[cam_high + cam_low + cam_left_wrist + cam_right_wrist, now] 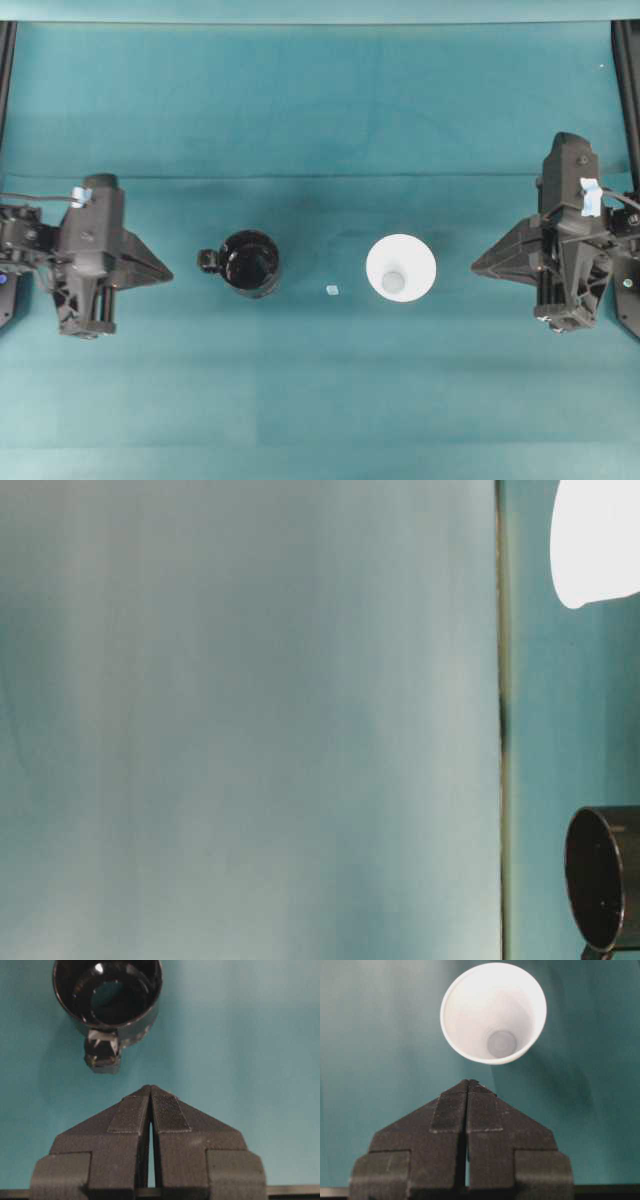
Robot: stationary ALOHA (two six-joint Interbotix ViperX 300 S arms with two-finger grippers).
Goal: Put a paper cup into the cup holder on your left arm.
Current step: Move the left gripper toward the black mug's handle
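The white paper cup (400, 267) stands upright on the teal table, mouth up, right of centre; it fills the top of the right wrist view (493, 1012) and shows at the table-level view's upper right (598, 540). The glossy black cup holder (250, 263) stands left of centre, its stubby tab toward the left arm; it is also seen from the left wrist (107, 997) and at table level (605, 878). My left gripper (168, 270) is shut and empty, a short way left of the holder. My right gripper (476, 267) is shut and empty, just right of the cup.
A tiny pale scrap (332, 290) lies on the teal table (320, 400) between holder and cup. A fold line in the cloth (320, 177) runs across behind them. Black frame posts (628, 90) stand at the far corners.
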